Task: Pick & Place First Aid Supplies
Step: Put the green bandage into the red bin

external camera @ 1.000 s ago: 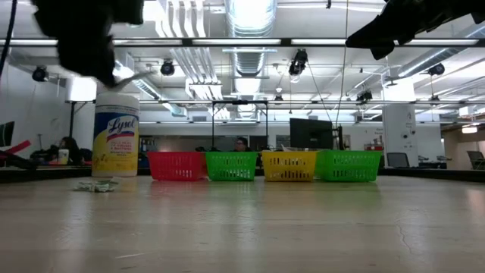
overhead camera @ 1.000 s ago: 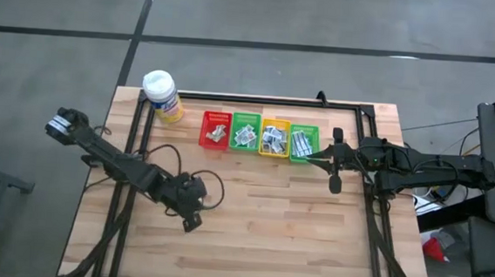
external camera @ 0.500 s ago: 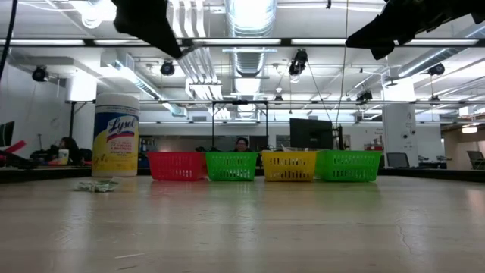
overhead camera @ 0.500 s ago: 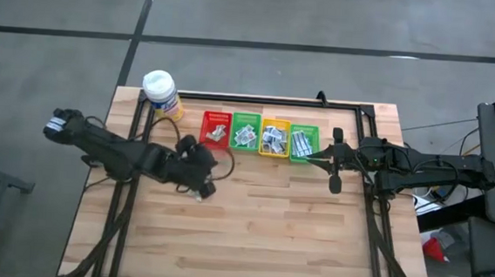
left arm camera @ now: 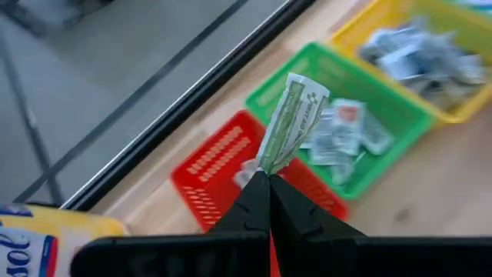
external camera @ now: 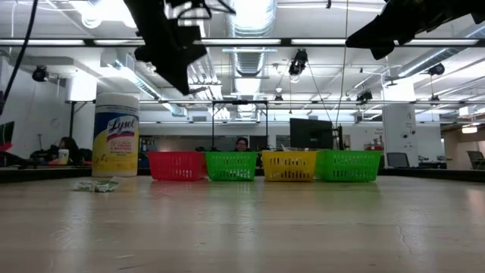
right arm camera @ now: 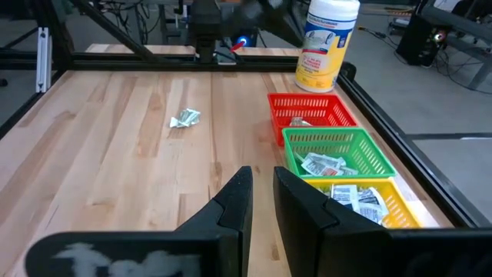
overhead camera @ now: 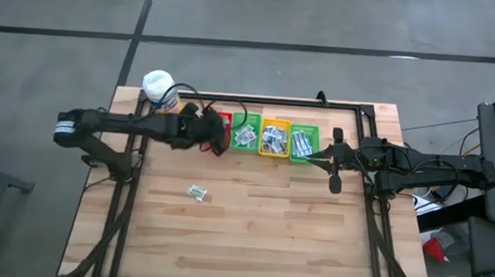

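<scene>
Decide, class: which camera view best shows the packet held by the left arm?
The left wrist view: the packet stands pinched in the left end effector, above the red basket. The high view shows only the arm there, the low view a dark silhouette, and the right wrist view a distant blur.

Wood-plank table (overhead camera: 311,222), paper packet (left arm camera: 290,123), plastic baskets (overhead camera: 247,121)

white packet (left arm camera: 290,123) pinched upright, packets (overhead camera: 273,138) in baskets
</scene>
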